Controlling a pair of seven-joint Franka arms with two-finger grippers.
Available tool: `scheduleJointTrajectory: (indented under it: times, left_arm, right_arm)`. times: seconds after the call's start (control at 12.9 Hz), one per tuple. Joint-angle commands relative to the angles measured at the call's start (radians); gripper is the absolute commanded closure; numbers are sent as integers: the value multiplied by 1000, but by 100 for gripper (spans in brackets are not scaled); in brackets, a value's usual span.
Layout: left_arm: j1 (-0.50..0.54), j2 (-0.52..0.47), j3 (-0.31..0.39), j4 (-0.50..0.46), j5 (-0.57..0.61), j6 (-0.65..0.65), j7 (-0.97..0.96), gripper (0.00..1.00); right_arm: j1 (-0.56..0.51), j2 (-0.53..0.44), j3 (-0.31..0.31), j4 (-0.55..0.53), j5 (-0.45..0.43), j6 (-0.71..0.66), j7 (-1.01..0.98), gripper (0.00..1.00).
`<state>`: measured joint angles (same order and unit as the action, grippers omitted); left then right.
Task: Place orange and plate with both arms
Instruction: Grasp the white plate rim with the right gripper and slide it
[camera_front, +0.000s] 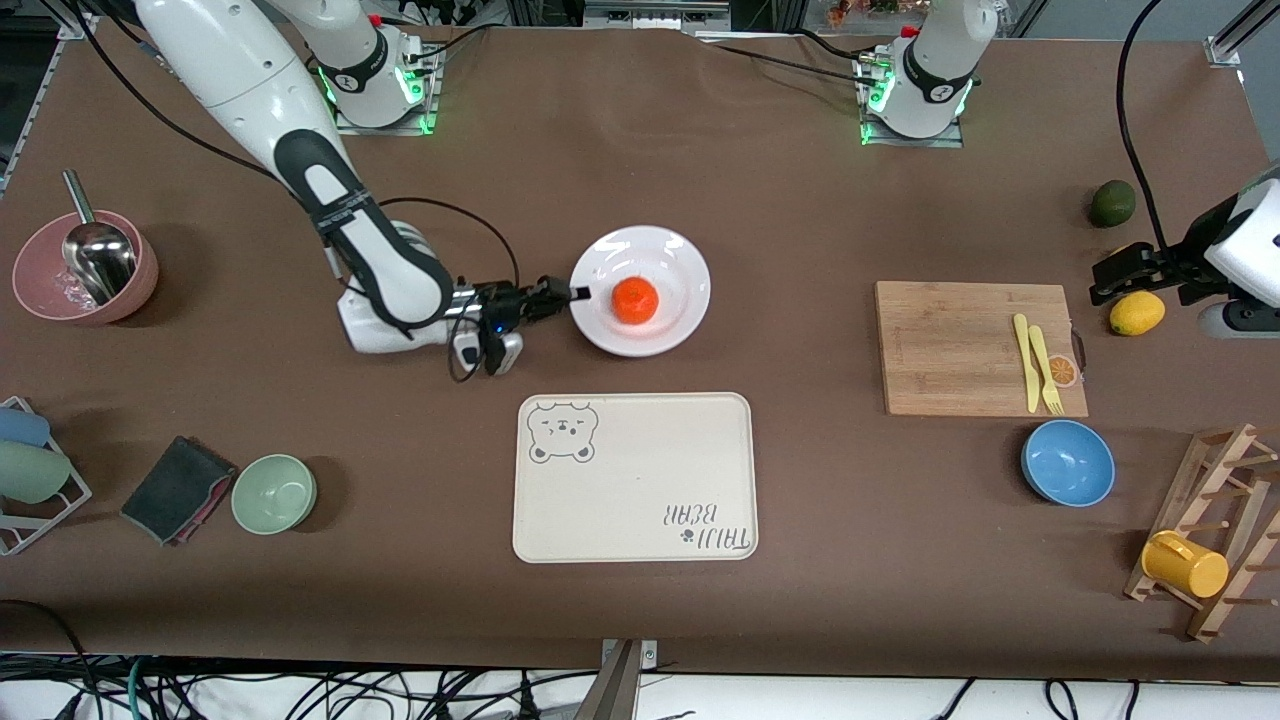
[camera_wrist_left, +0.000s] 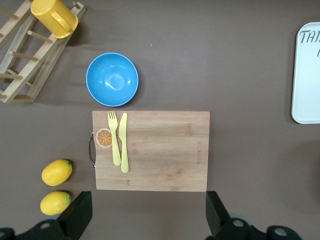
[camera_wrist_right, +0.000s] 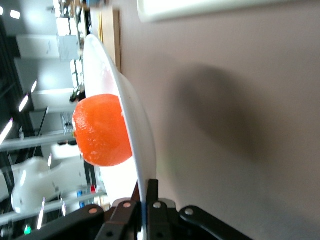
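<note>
Orange (camera_front: 635, 300) sat in the plate (camera_front: 680, 258), at three o'clock from the right gripper (camera_front: 577, 293), which pinched the plate's rim. Left gripper (camera_wrist_left: 147, 212) waited, wide open.

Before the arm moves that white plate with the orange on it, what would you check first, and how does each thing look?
1. Right gripper shut on the plate's rim: ok.
2. Orange sitting on the plate, not at its edge: ok.
3. Plate lifted off the table: ok; the right wrist view shows a shadow under it.
4. Bear tray, nearer the front camera than the plate, bare on top: ok.
5. Left gripper open, waiting over the lemon beside the cutting board, away from the plate: ok.
</note>
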<state>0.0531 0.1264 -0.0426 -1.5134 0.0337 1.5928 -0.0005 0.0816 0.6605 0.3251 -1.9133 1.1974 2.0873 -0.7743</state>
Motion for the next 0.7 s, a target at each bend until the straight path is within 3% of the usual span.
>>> scheduleJointTrajectory:
  times: [0.0, 0.39, 0.62]
  left_arm:
    - [2, -2, -2, 15, -21, 4, 23, 0]
    - [2, -1, -2, 15, -21, 6, 24, 0]
    - [4, 6, -2, 16, -21, 6, 25, 0]
  right_arm:
    - [-2, 63, -6, 214, -128, -29, 246, 100]
    - [23, 344, -4, 630, -142, -6, 297, 100]
    - [76, 444, -4, 743, -142, 93, 372, 100]
